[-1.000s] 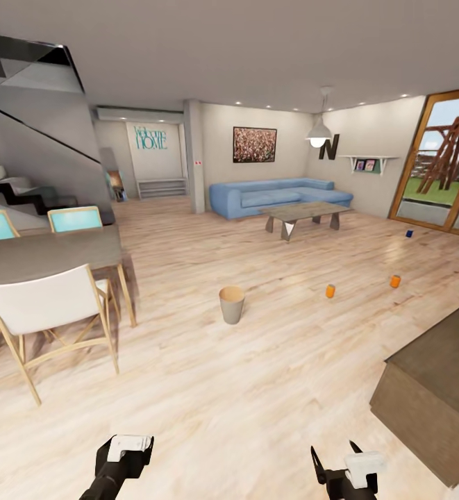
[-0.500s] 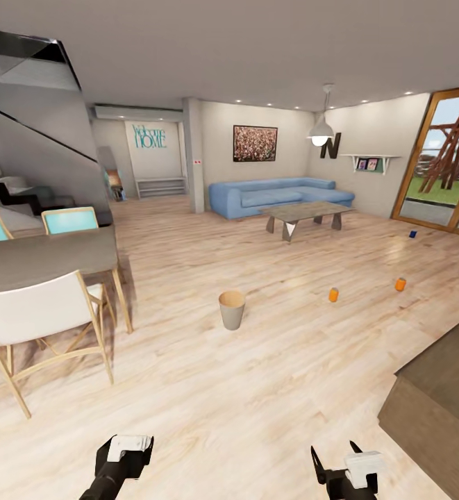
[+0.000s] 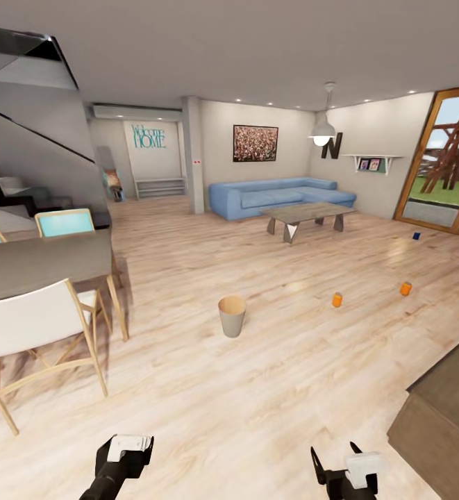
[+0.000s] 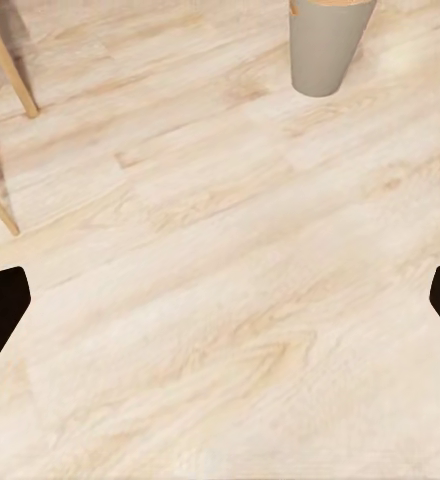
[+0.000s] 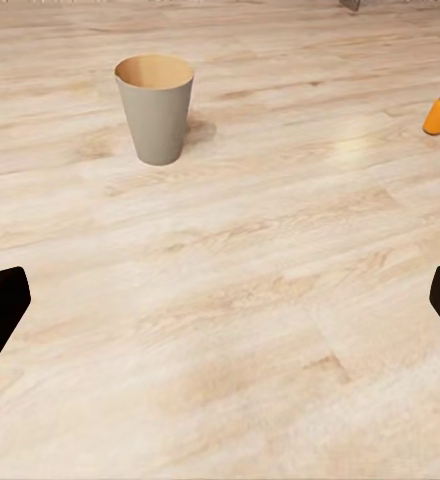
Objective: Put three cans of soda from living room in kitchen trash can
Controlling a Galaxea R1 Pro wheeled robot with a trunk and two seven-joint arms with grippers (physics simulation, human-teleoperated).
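Observation:
The tash can stands upright on the wood floor ahead, grey outside and copper-brown inside; it also shows in the left wrist view and the right wrist view. Two orange cans of soda stand on the floor to its right; the nearer orange can appears in the right wrist view. A dark blue can sits far right by the glass doors. My left gripper and right gripper hang low, both open and holding nothing.
A dining table with wood-framed chairs stands at the left. A brown counter corner juts in at the lower right. The blue sofa and low grey table stand at the back.
The whole view has shifted: the dining table and counter slide toward the picture's edges and the bin and cans sit slightly lower. Both arms keep the same pose.

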